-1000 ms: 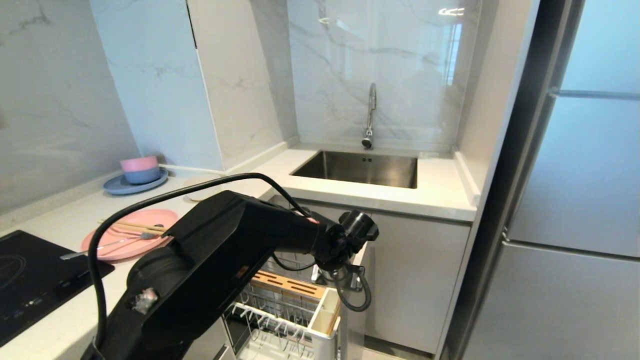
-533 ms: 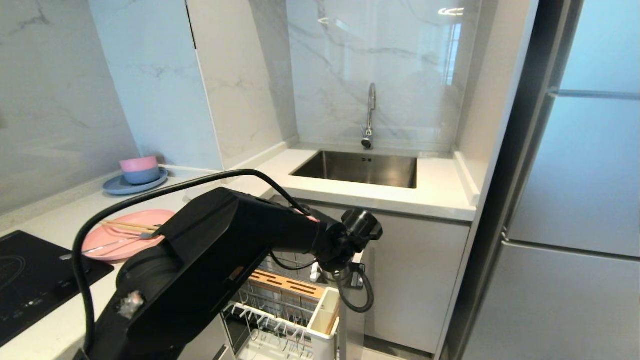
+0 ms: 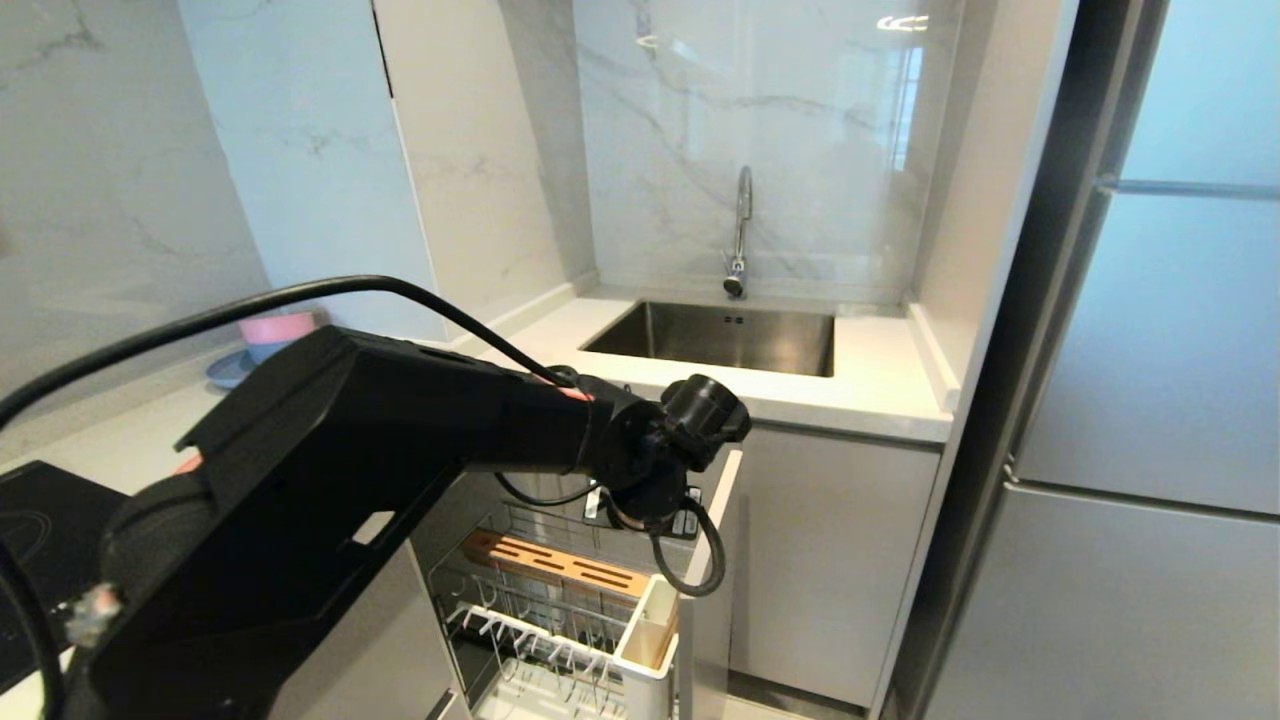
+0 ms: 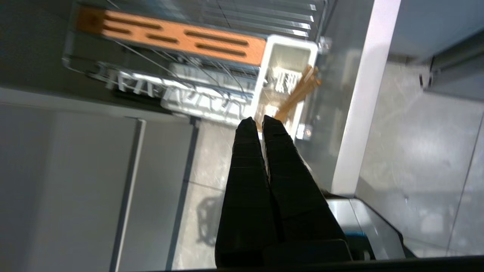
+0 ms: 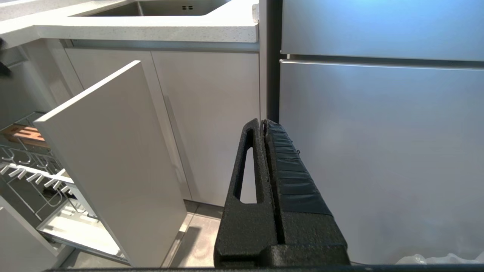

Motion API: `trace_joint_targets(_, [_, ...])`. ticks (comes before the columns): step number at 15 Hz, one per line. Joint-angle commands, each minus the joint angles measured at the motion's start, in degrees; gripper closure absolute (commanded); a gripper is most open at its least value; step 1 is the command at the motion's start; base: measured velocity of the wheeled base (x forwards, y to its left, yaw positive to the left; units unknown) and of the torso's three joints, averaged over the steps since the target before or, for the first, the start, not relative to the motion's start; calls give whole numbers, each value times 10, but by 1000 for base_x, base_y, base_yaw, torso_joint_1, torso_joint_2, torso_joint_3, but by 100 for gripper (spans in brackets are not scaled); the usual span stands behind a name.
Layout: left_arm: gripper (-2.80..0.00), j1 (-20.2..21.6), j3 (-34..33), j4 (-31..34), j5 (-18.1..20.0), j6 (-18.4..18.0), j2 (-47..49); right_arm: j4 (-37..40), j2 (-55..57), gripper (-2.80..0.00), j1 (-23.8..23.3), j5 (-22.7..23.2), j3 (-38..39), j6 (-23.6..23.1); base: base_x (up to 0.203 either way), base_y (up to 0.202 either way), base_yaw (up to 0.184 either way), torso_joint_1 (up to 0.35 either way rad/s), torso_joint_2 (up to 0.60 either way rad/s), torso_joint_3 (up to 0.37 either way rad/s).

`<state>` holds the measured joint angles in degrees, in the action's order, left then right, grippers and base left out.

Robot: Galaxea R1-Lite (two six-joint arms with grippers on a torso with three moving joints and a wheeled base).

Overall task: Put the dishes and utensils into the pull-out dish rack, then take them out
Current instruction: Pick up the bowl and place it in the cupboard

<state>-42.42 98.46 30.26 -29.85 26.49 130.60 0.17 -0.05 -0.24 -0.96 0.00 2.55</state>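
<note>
Pull-out dish rack (image 3: 560, 600) stands drawn out of the cabinet below the counter, its chrome wire basket open at the top. Far left on the counter (image 3: 880, 395), the small pink and blue stacked bowls (image 3: 270, 335) peek over the left arm (image 3: 330, 480), which crosses the head view from the lower left and hides the counter beneath it. Its cable (image 3: 250, 305) arcs above. The left gripper (image 4: 261, 122), fingers pressed together and holding nothing, hangs over the rack's near right corner, pointing down. In the left wrist view the slotted light-wood strip (image 4: 181, 36) runs along the basket's far edge, and the white utensil cup (image 4: 285, 79) sits at its end with the chopsticks (image 4: 298, 94) leaning inside, their tips rising above the rim. The rack's pale grey front panel (image 5: 109, 158) stands just beside the cup, with bare floor (image 4: 408, 143) beyond. Further right, the steel sink (image 3: 715, 335) is set into the counter under the faucet (image 3: 738, 235). The right gripper (image 5: 263, 124), fingers together and empty, is low, near the tall refrigerator door (image 5: 378, 151).
</note>
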Motion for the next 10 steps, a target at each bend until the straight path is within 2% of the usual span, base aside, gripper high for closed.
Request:
trace_joint_targets(1, [0, -1, -7, 2, -18, 1, -44, 0, 0, 0, 0, 0, 1, 1, 0, 0, 0, 0, 0, 0])
trace_joint_targets(6, [0, 0, -10, 14, -102, -4, -161, 0, 0, 0, 1, 0, 1, 0, 0, 0, 0, 0, 0, 0])
trace_joint_targets(10, [0, 19, -5, 19, -117, -28, -256, 0, 0, 0, 0, 0, 1, 1, 0, 0, 0, 0, 0, 0])
